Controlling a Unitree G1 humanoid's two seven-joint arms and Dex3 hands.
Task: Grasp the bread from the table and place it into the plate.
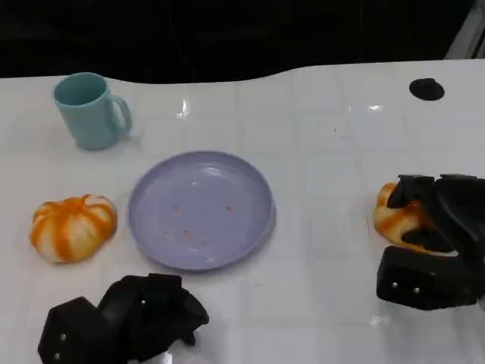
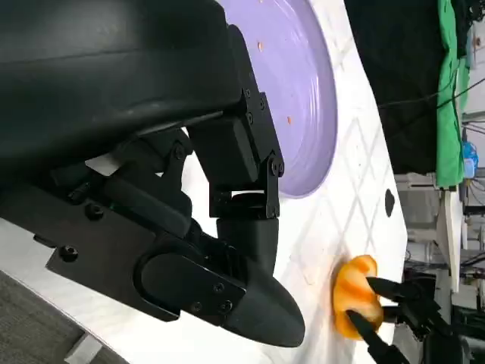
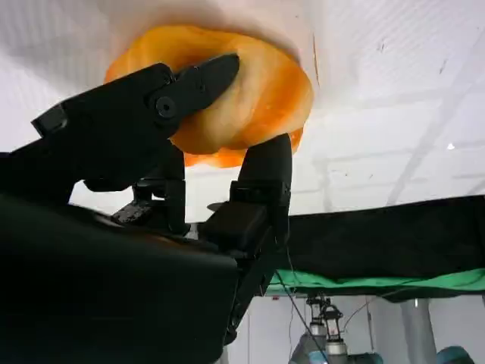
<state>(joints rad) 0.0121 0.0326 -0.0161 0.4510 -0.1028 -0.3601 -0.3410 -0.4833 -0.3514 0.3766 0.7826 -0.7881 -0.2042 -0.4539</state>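
An orange-and-white striped bread roll lies on the white table at the right. My right hand is closing around it, and the right wrist view shows black fingers pressed on both sides of the roll. It still rests on the table. The lilac plate sits mid-table with a few crumbs in it. My left hand hovers near the front edge below the plate, fingers curled in, holding nothing. The left wrist view shows that hand, the plate and the far roll in my right hand.
A second striped roll lies left of the plate. A light blue mug stands at the back left. A black round mark sits at the back right, near the table's curved far edge.
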